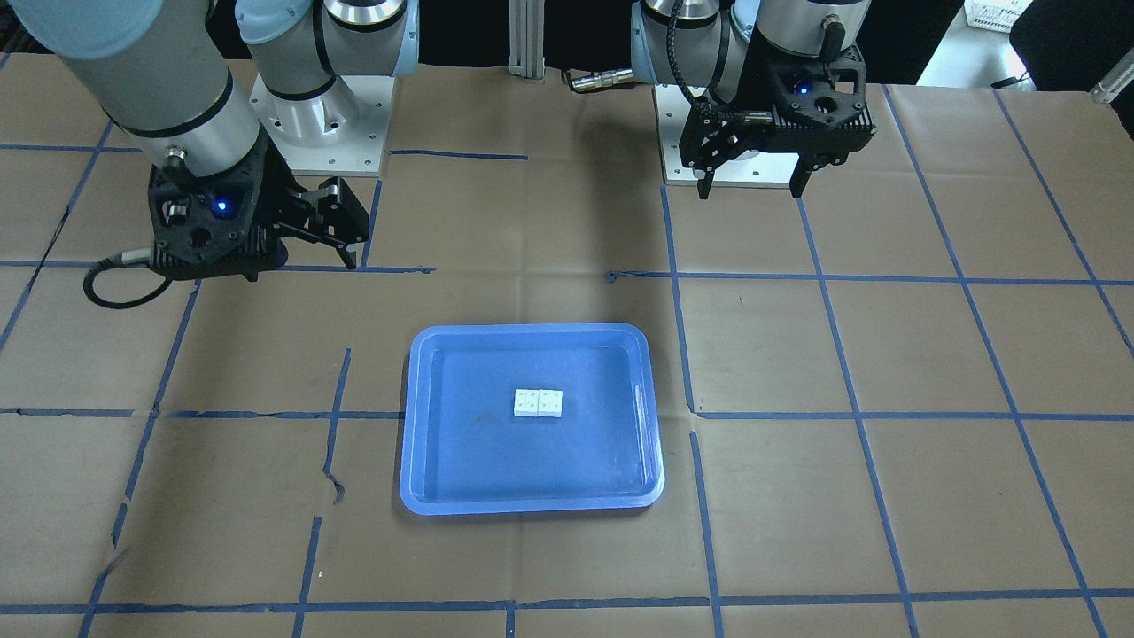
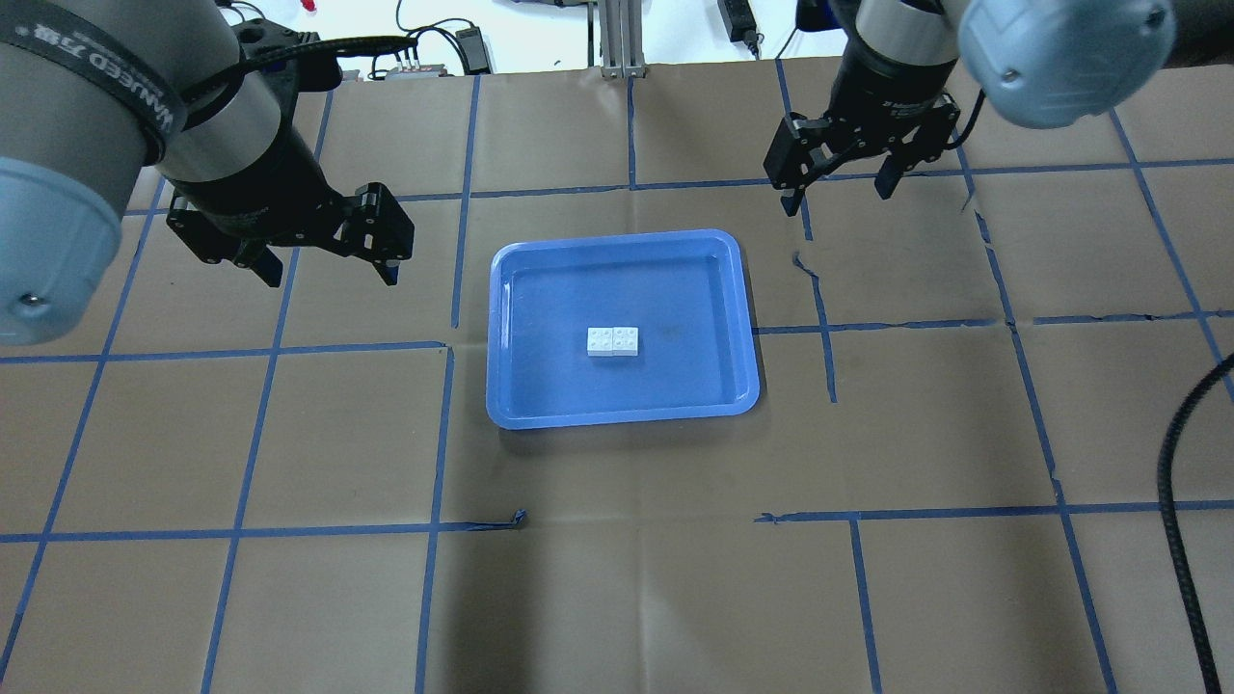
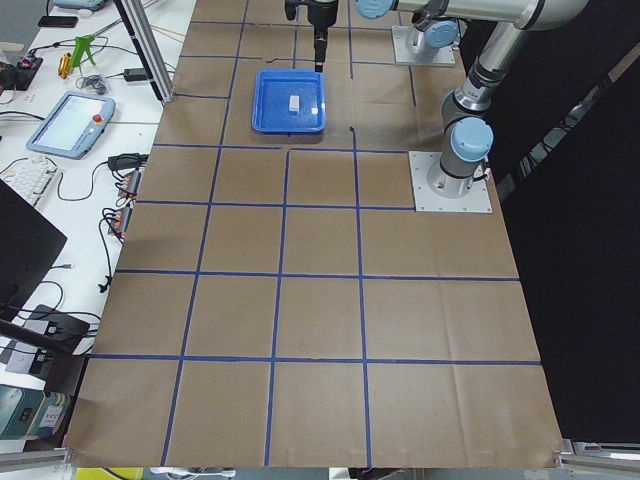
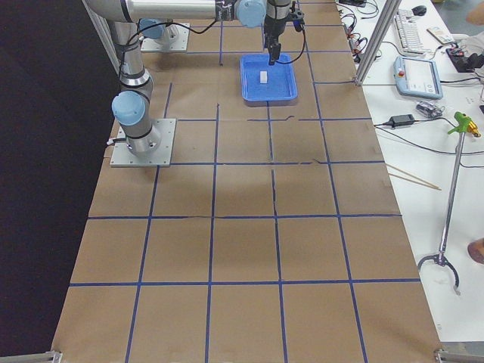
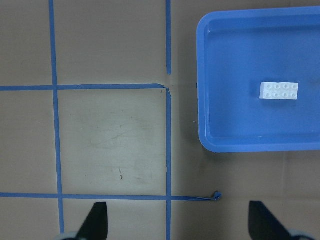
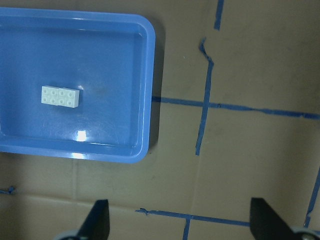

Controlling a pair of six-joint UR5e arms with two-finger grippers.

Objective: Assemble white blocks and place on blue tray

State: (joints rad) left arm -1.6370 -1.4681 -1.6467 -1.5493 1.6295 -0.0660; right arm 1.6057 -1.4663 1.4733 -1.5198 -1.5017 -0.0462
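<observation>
The two white blocks (image 1: 538, 402) sit joined side by side as one flat piece, studs up, in the middle of the blue tray (image 1: 478, 443). They also show in the overhead view (image 2: 613, 341) on the tray (image 2: 540, 386). My left gripper (image 2: 330, 280) is open and empty, raised above the table to the left of the tray. My right gripper (image 2: 837, 200) is open and empty, raised past the tray's far right corner. The left wrist view shows the blocks (image 5: 279, 90) at the upper right. The right wrist view shows them (image 6: 60, 96) at the left.
The table is covered in brown paper with a blue tape grid. The tape is torn next to the tray (image 2: 800, 260). A black cable (image 2: 1186, 463) hangs at the right edge of the overhead view. The arm base plates (image 1: 319, 133) stand at the robot's side of the table.
</observation>
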